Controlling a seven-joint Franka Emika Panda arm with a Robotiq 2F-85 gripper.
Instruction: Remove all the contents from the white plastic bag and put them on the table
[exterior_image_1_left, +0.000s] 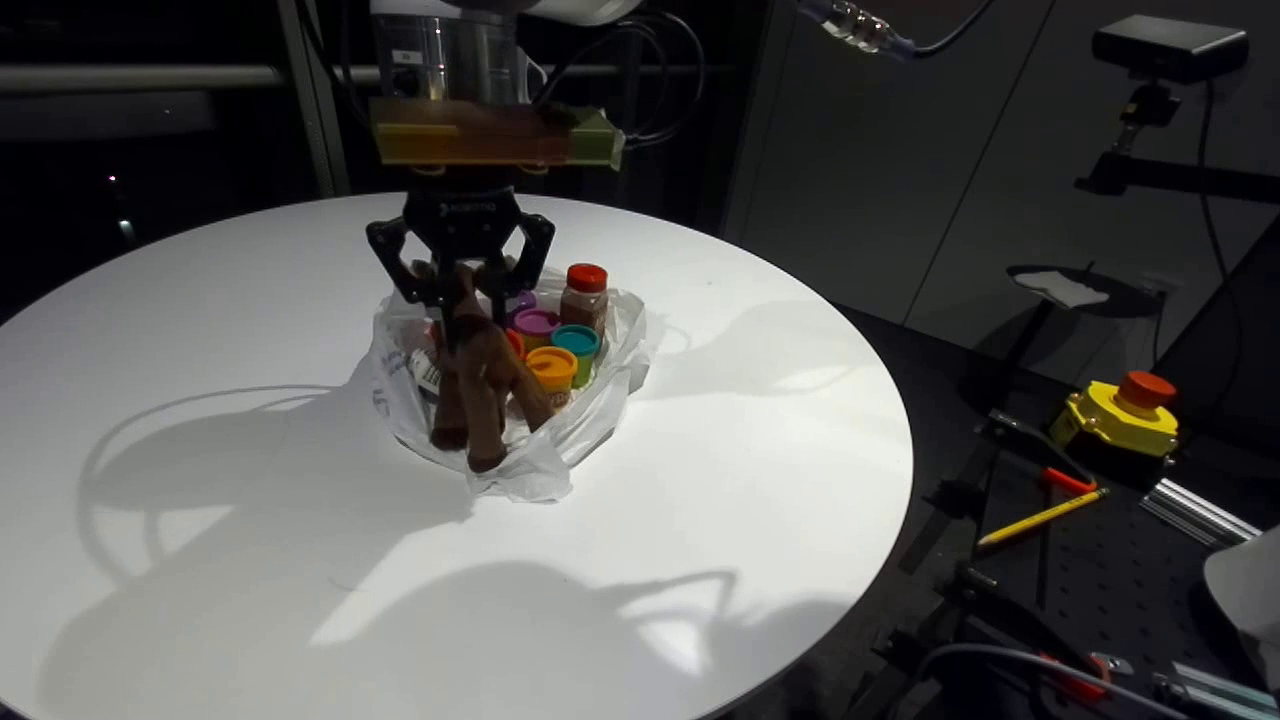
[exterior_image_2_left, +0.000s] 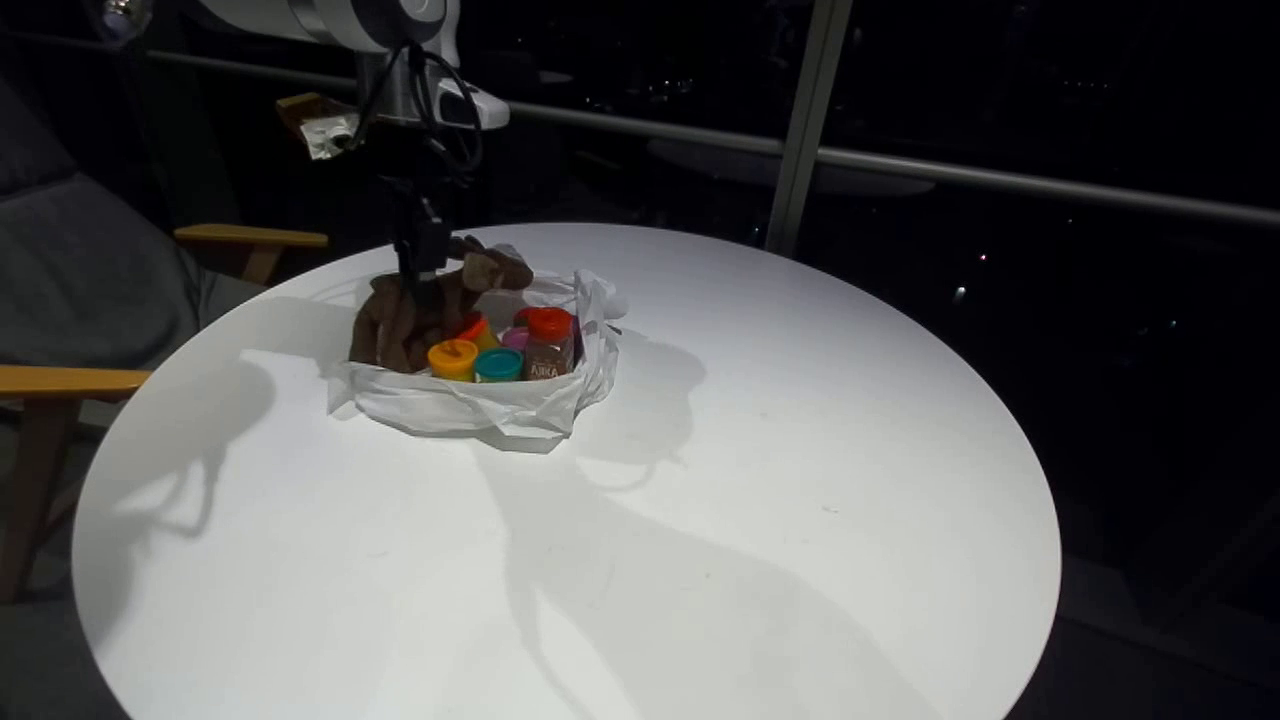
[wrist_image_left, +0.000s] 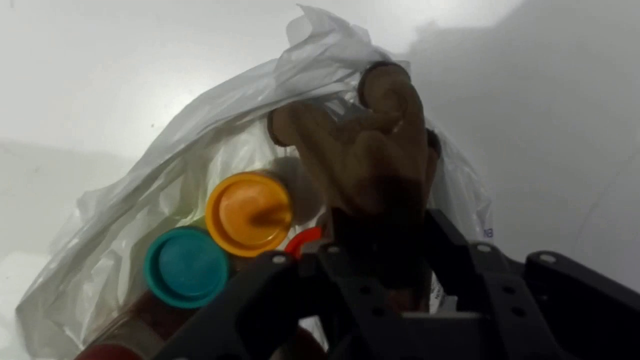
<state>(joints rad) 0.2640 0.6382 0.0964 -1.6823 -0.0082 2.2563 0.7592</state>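
Observation:
The white plastic bag lies open on the table, also seen in the wrist view. A brown plush animal stands in it, its legs toward the bag's rim. My gripper has its fingers on both sides of the plush body, closing on it; the wrist view shows them too. Beside the toy are tubs with an orange lid, a teal lid, a purple lid and a red lid. A brown spice jar with red lid stands at the bag's side. I cannot tell whether the toy is lifted.
The round white table extends around the bag. A grey chair with wooden arms stands by the table. A dark equipment bench with a yellow emergency-stop box and a pencil is beyond the table edge.

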